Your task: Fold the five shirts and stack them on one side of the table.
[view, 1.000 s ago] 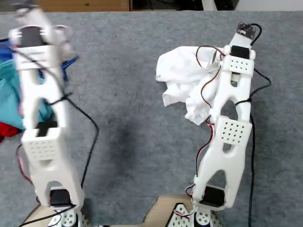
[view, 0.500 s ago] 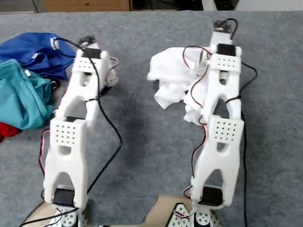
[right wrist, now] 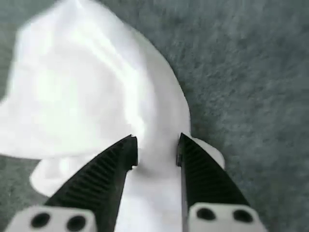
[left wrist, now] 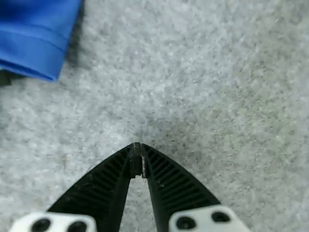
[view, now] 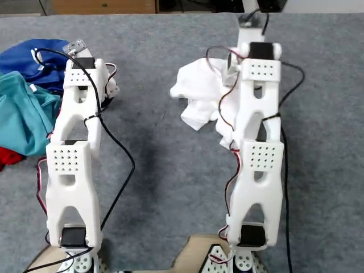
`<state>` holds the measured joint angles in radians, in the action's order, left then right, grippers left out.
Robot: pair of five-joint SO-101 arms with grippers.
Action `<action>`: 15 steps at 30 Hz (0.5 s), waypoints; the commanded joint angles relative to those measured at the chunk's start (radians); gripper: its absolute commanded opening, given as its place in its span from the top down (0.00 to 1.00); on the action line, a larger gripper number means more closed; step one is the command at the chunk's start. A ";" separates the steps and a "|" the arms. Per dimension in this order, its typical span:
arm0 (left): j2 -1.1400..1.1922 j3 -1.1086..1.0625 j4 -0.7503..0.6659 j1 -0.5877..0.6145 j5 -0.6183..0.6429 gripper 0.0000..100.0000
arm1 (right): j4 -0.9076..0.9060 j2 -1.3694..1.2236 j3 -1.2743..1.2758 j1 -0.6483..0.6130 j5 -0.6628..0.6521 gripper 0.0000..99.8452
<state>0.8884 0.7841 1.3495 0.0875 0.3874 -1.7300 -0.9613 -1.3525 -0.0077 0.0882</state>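
On the surface [view: 162, 170], 0 folded yet: right hand [right wrist: 155, 143] part open at white shirt [view: 196, 91], left hand [left wrist: 137, 159] clenched, empty; other shirts [view: 25, 114] heaped.

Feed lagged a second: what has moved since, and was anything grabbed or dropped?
The left arm swung from over the teal shirt toward the middle of the table, then eased partway back; its jaws are shut and empty beside the blue shirt. The right arm shifted to its left and farther out, dragging the white shirt along, its jaws now part open. The teal shirt and red shirt stayed put.
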 commanded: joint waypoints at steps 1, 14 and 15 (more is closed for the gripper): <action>-0.015 0.032 -0.011 0.008 0.003 0.98 | -0.049 0.111 -0.228 0.004 -0.078 0.85; -0.015 0.032 -0.011 0.009 0.003 0.98 | 0.127 0.033 -0.151 -0.186 -0.127 0.83; -0.015 0.032 -0.011 0.009 0.003 0.98 | 0.157 -0.004 -0.119 -0.197 -0.127 0.80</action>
<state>0.8884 0.7841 1.3495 0.0875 0.3874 -1.6609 -0.9168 -1.5321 -0.1672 -0.0315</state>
